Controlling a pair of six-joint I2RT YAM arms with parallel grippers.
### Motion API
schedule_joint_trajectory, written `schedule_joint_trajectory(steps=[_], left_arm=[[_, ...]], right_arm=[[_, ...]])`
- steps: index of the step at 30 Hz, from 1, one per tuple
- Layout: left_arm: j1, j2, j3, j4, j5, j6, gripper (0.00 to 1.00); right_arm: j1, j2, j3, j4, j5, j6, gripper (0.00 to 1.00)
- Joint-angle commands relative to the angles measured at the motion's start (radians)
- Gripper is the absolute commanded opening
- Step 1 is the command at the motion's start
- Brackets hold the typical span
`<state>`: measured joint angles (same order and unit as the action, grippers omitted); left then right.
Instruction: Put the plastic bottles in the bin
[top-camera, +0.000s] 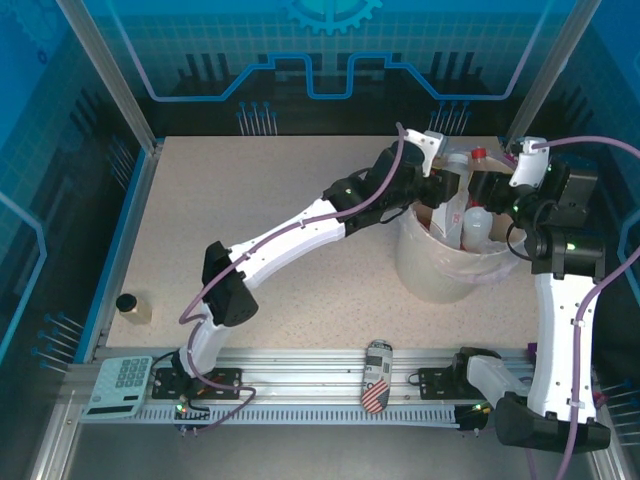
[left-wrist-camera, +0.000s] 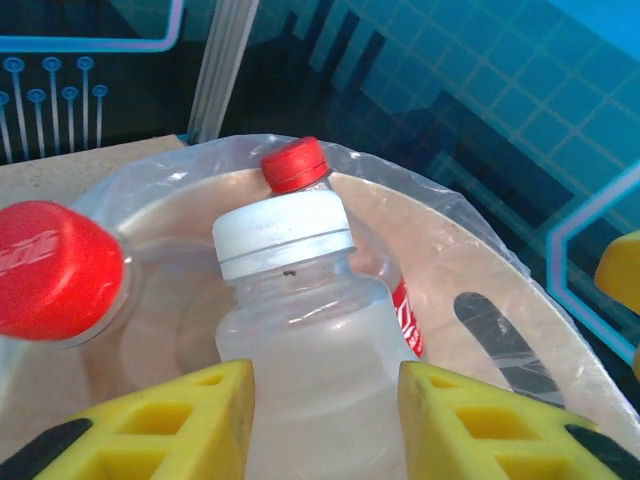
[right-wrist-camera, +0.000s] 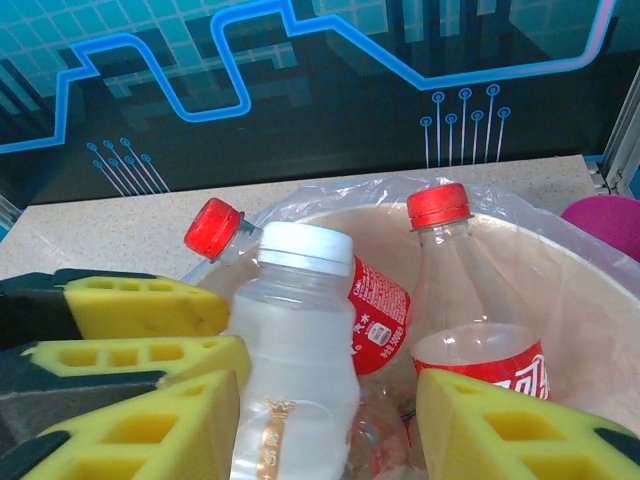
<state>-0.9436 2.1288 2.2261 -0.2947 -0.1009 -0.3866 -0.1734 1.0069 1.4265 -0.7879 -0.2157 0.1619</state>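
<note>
Blue circuit-patterned walls close in a speckled bench (top-camera: 280, 180), and the bin (top-camera: 425, 270) stands toward its right edge with both arms reaching over it. Most of the work looks done. Several red-capped bottles (right-wrist-camera: 455, 270) already stand or lean inside the bag-lined bin.

A white-capped bottle (left-wrist-camera: 300, 330) is upright in the bin's mouth. The left gripper (left-wrist-camera: 325, 375) appears clamped on this bottle's body, with one yellow pad against each side, though the contact itself sits at the frame's lower edge. The right gripper (right-wrist-camera: 330, 385) straddles the same bottle with its jaws apart, and a gap shows on one side.

What seems left is letting this bottle go. A small dark-capped item (top-camera: 131, 306) sits at the left edge; it is too small to tell whether it is a bottle. A flag-patterned can (top-camera: 377, 377) lies at the near edge and is no part of the job.
</note>
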Motion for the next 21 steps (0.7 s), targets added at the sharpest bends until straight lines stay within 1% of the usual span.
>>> schedule_joint_trajectory(steps=[1, 7, 11, 14, 16, 18, 20, 21], left_arm=[[-0.007, 0.063, 0.039, -0.06, 0.063, -0.042, 0.41], [-0.014, 0.104, 0.069, -0.092, 0.057, -0.038, 0.4], [-0.012, 0.123, 0.087, -0.112, 0.052, -0.038, 0.4], [-0.008, 0.112, 0.087, -0.11, 0.047, -0.035, 0.43], [-0.003, 0.092, 0.083, -0.105, 0.048, -0.033, 0.49], [-0.001, 0.062, 0.073, -0.088, 0.048, -0.023, 0.58], [0.001, 0.023, 0.059, -0.067, 0.043, -0.007, 0.75], [0.004, 0.005, 0.057, -0.062, 0.04, 0.0, 0.82]], right_arm=[[-0.007, -0.017, 0.005, 0.01, -0.018, 0.025, 0.51], [-0.006, -0.017, -0.016, 0.018, -0.021, 0.031, 0.51], [-0.007, -0.013, -0.03, 0.022, 0.009, 0.03, 0.51], [-0.007, -0.01, -0.029, 0.014, 0.05, 0.02, 0.51], [-0.01, -0.008, -0.022, 0.005, 0.103, 0.008, 0.51], [-0.021, -0.004, -0.013, -0.013, 0.189, -0.006, 0.52], [-0.052, 0.005, -0.009, -0.034, 0.29, -0.018, 0.55], [-0.073, 0.008, -0.009, -0.04, 0.316, -0.018, 0.57]])
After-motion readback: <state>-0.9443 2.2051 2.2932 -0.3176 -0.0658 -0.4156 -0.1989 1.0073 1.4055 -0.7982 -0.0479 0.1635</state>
